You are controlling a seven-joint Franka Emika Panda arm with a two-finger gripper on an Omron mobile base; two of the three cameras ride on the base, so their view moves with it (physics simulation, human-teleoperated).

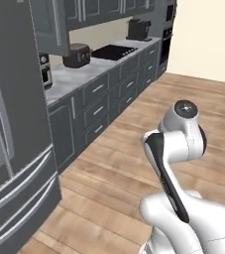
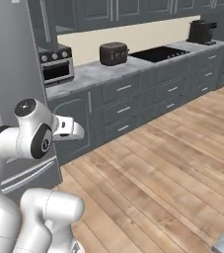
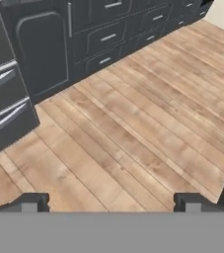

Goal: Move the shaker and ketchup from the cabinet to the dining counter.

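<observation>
Kitchen with a plank wood floor (image 3: 133, 123); a run of dark grey lower cupboards (image 2: 133, 104) under a short marble counter (image 2: 93, 74) along the far wall. On that counter sit a toaster oven (image 2: 56, 64), a dark toaster (image 2: 113, 53), a black hob (image 2: 158, 53) and a coffee machine (image 2: 201, 30). A tall grey fridge (image 1: 15, 149) stands close on the left of both base views. The white arm (image 1: 176, 149) is folded low, pointing out over bare floor. Gripper (image 3: 111, 202): the two dark tips stand far apart at the bottom of the hand view, nothing between them. Upper cabinets (image 1: 104, 12) run along the top of the frames, the door next to the fridge swung open over the counter; which one holds the shaker and ketchup cannot be told, and neither item is visible. A grey corner at the lower right of the right base view may be the dining counter, too cut off to say. Task looks barely begun. Risks from here, as judgement: the base sits tight to the fridge, so a wide swing could clip its door or handles; reaching up for the cabinet from this folded pose could catch the counter edge or toaster oven. Cabinet tops are cropped off.
</observation>
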